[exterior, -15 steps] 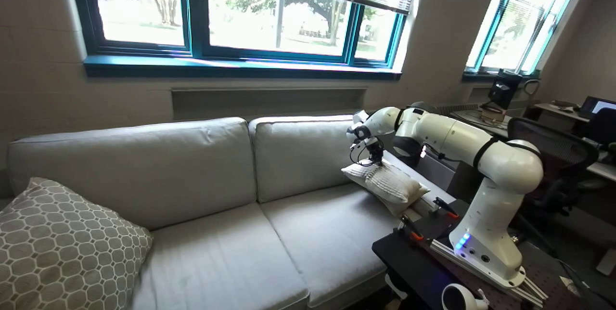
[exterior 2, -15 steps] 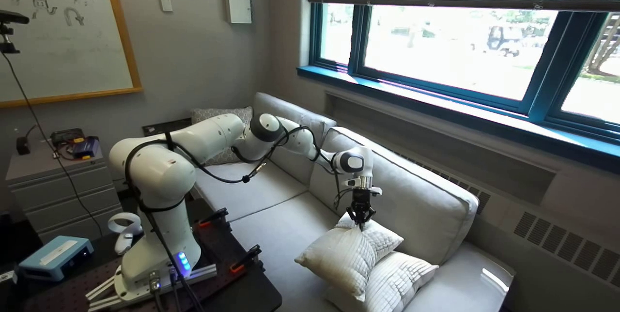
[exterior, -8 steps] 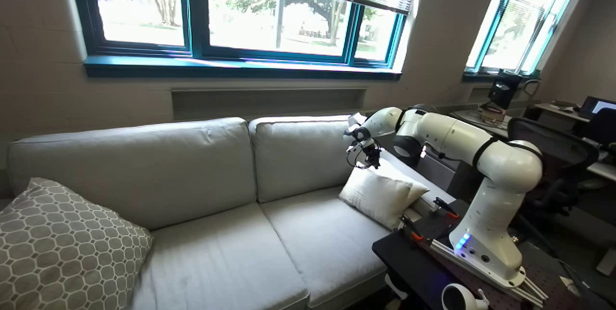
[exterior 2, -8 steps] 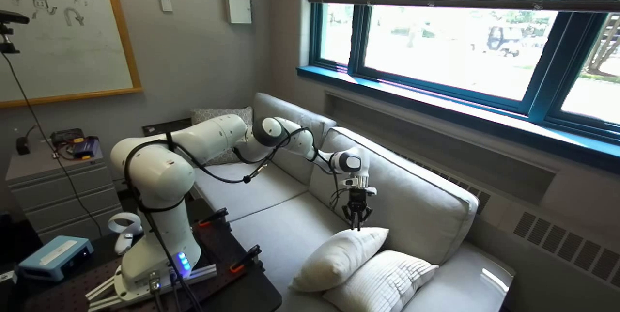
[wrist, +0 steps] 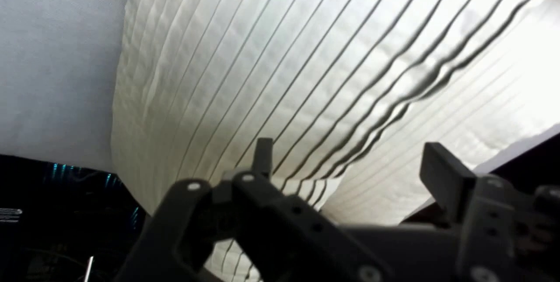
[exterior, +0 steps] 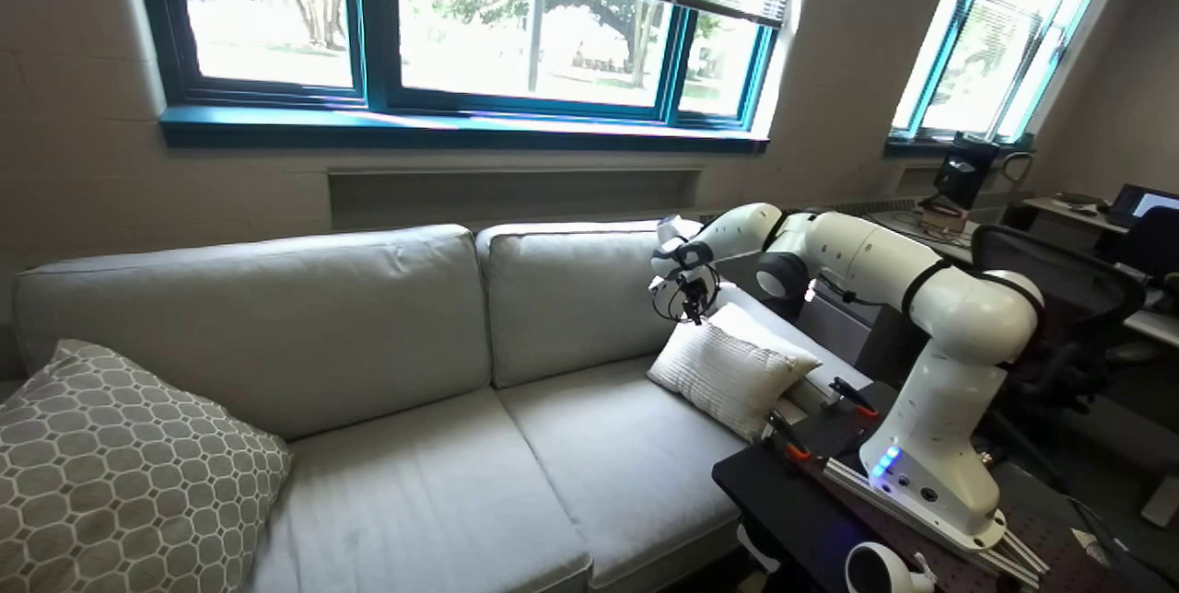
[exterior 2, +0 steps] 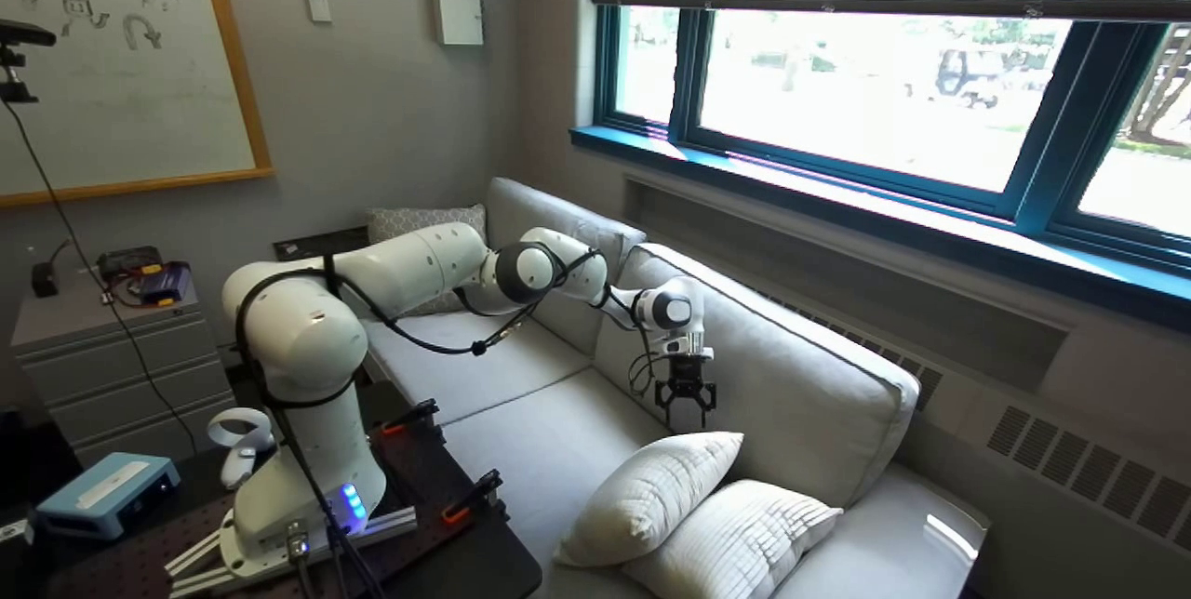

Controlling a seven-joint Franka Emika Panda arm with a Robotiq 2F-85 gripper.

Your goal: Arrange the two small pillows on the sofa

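Currently claw (exterior 2: 686,420) spread, pinching nothing. Near pillow (exterior 2: 656,499) just below it, tilted, upper edge closest; far pillow (exterior 2: 749,534) beyond. Next move likely goes up and away.

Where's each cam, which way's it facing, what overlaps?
An exterior view: in front of the sofa, patterned cushion close by, facing the window; arm and base show.
An exterior view: at the end with the small pillows, looking along the sofa toward the patterned cushion; arm and base show.
Wrist view: at the arm's end, looking past open fingers at a pillow; fingers show, the arm doesn't.
Both exterior views share sofa, patterned cushion, pillows and arm.
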